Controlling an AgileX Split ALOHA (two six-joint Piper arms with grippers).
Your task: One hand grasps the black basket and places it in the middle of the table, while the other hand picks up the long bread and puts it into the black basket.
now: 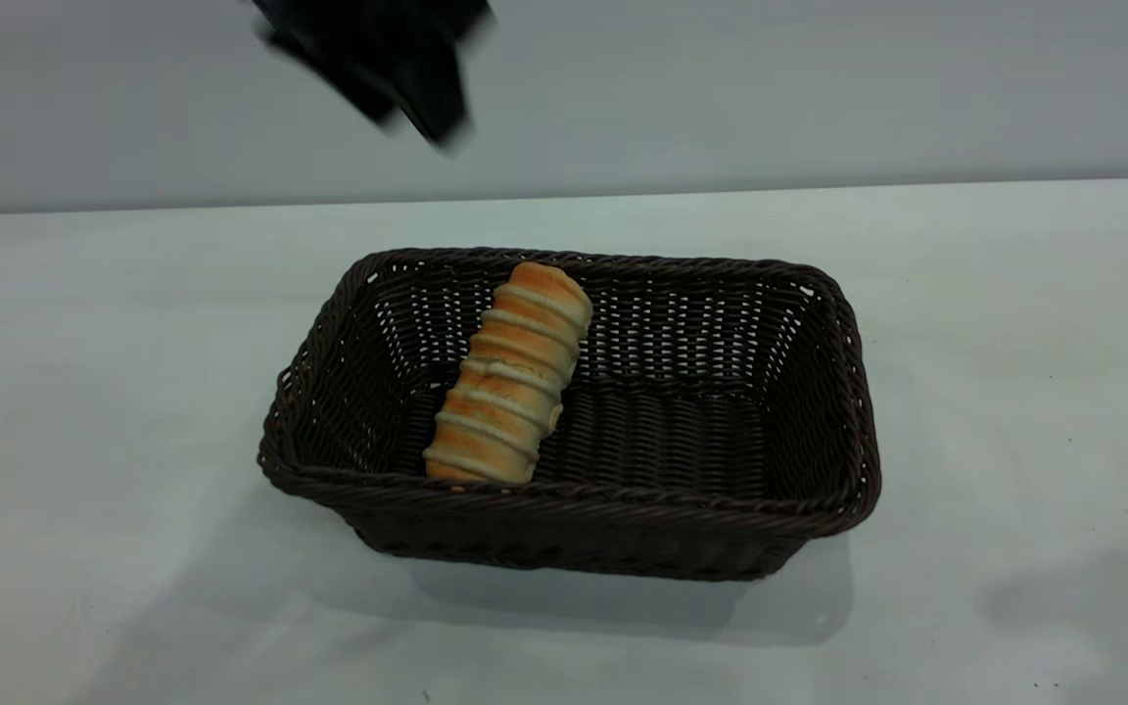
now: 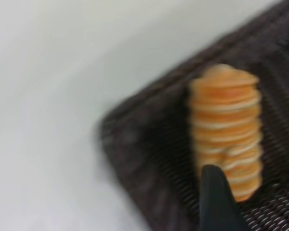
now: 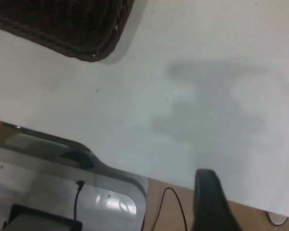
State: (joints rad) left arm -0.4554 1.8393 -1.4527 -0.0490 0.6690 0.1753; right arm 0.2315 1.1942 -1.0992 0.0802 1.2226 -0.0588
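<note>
Lying inside the black basket (image 1: 721, 431) mid-desk, the long bread (image 1: 510, 377) runs 7-to-1 o'clock — left gripper (image 1: 407, 88) hangs above at 11, nearer arm; jaws' state can't tell, either arm.

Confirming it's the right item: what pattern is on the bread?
Golden-orange long bread with pale cream spiral stripes; clearest in the exterior view.

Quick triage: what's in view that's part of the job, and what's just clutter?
Job:
- dark woven wicker basket on white tabletop
- golden striped bread roll, inside basket
- left arm's black claw, above basket

Clutter:
- black cable past the table edge
</note>
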